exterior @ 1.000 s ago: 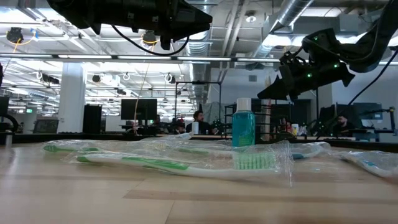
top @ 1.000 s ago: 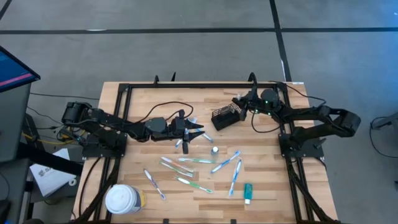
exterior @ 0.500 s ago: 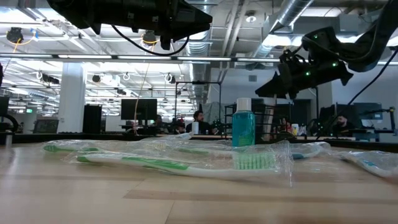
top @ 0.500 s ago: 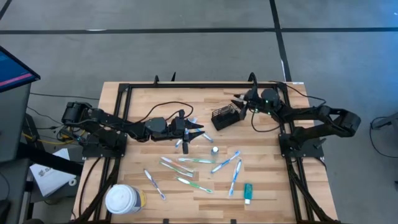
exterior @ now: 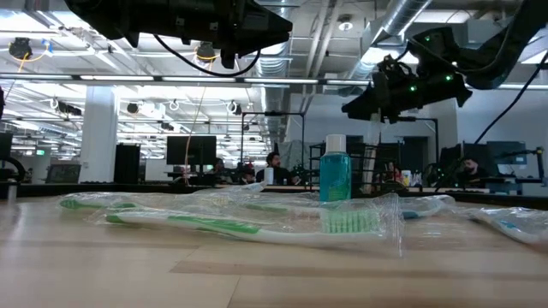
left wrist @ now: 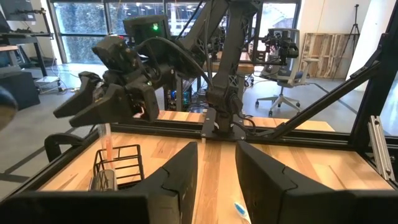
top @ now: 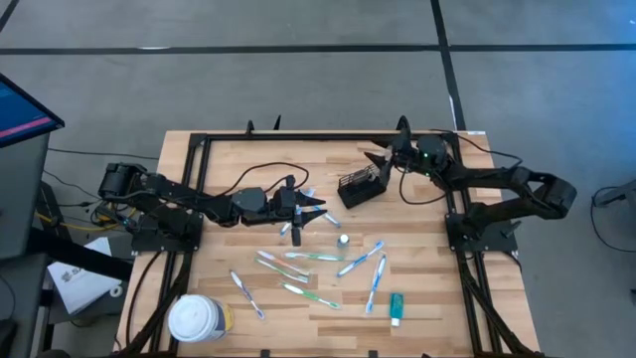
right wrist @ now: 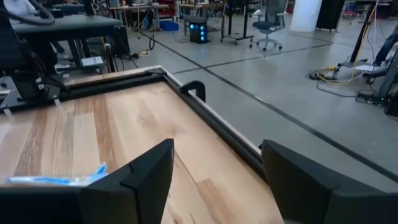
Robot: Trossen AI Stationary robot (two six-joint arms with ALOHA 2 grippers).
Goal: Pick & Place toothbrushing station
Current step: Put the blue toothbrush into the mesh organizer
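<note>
The black wire-mesh caddy [top: 360, 187] stands on the far middle of the table, and a pink toothbrush [left wrist: 107, 140] stands upright in it. My right gripper [top: 383, 154] hovers open just above and beyond the caddy, clear of it [left wrist: 71, 96]. My left gripper [top: 320, 210] hangs level over the table's middle, its fingers [left wrist: 186, 168] apart with nothing between them. Several wrapped toothbrushes [top: 298, 257] lie flat on the near middle. A teal tube [top: 396, 308] lies near the front edge.
A small teal bottle with a white cap [exterior: 335, 178] stands among the toothbrushes. A white-lidded round tub [top: 197, 318] sits at the near left corner. A black frame rail [right wrist: 217, 124] runs along the table's edges. Bare wood shows left of the caddy.
My right gripper has opened wide and risen a little above the caddy, drawing back toward the far edge. The caddy has stayed where it was.
</note>
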